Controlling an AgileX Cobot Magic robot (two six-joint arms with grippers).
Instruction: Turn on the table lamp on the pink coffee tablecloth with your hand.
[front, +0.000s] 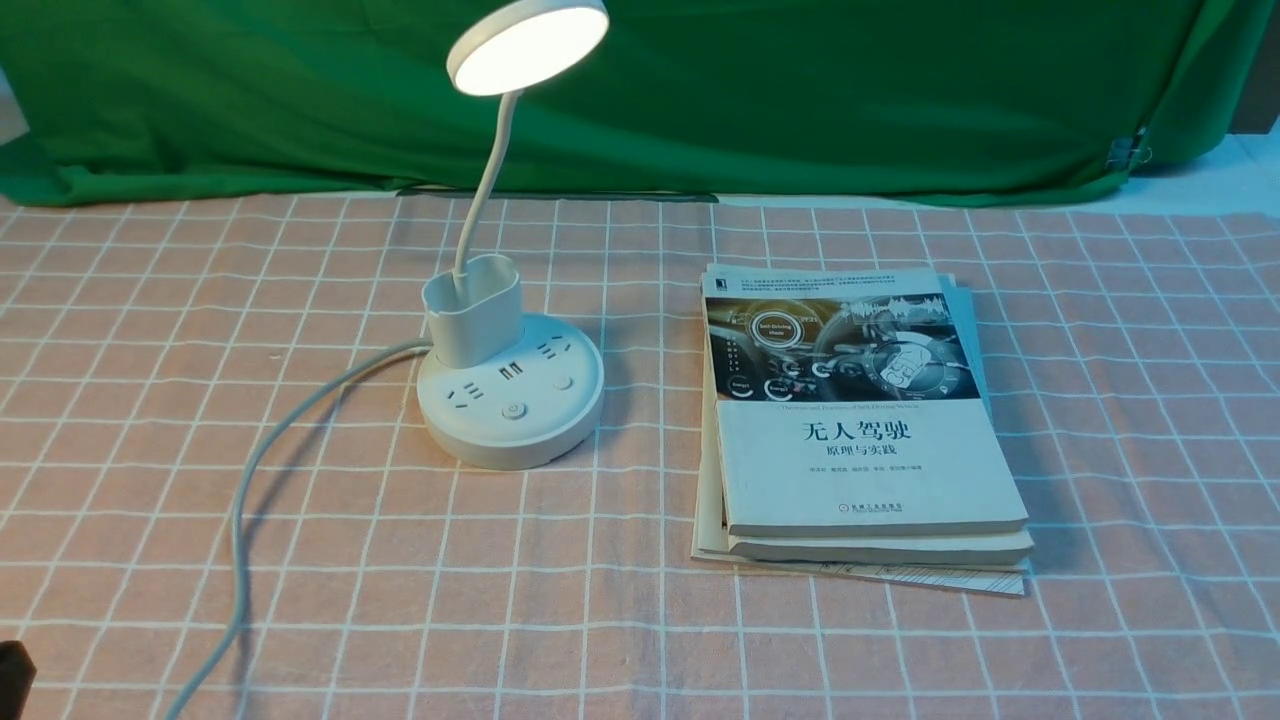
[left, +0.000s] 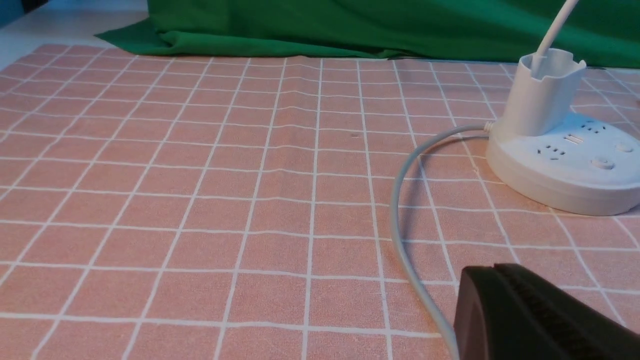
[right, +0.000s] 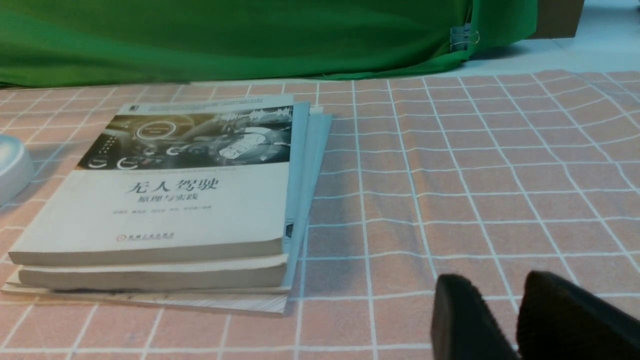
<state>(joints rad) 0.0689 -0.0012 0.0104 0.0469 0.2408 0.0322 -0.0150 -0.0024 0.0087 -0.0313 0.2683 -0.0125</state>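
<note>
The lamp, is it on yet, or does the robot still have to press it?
Looks done: the table lamp has its round head glowing bright above the pink coffee tablecloth. Nothing is in hand: the left gripper sits low, clear of the lamp and just past its cord, jaws together, and the right gripper rests beside the books, jaws slightly apart. Nothing seems left to do.
</note>
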